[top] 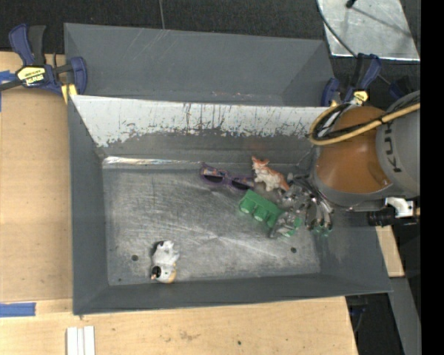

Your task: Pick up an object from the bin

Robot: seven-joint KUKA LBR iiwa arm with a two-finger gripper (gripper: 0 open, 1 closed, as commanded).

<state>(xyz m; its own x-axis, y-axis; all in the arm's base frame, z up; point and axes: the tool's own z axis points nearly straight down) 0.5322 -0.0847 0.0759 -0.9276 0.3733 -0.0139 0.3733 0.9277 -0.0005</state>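
Note:
My gripper (pixel 306 211) is low at the right end of the bin floor, below the orange cover. Just to its left lies a green block-shaped toy (pixel 259 208), with a green piece running along the floor to the gripper's tips. Whether the gripper touches it I cannot tell. A small orange and white animal figure (pixel 268 174) stands just above the green toy, near the back wall. Left of the figure lies a thin purple thing (pixel 221 178).
A small white, black and yellow animal figure (pixel 163 261) lies alone near the front left corner of the bin floor. The arm and its cables come in over the bin's right wall.

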